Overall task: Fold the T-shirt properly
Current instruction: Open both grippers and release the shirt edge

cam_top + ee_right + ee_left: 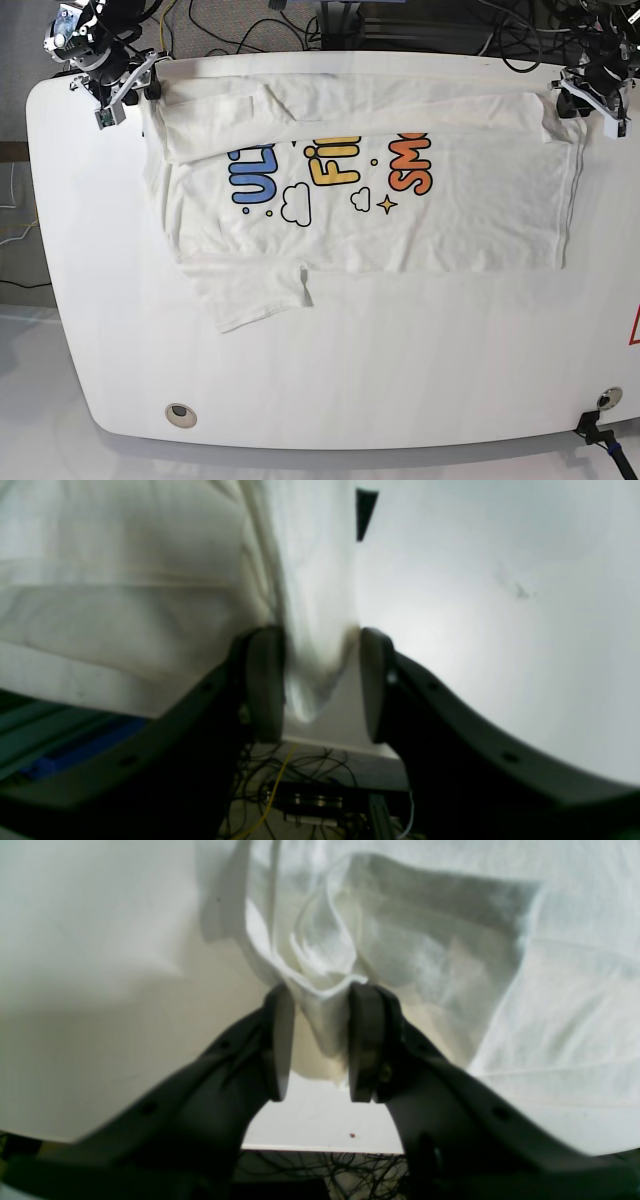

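Note:
The T-shirt (440, 225) lies spread on the white tabletop (400, 380), print side up, with its far edge folded over in a band. My left gripper (320, 990) is at the far right corner (578, 100), its pads part open around a bunched fold of the cloth (320, 1010). My right gripper (320, 632) is at the far left corner (125, 88) with a hanging fold of the shirt (310, 670) between its pads; this view is blurred. One sleeve (255, 295) lies flat at the near left.
The table's far edge lies right below both grippers, with cables (320, 1165) and gear (310, 800) beyond it. A round hole (180, 412) sits near the front left. A black fixture (600, 430) is at the front right corner.

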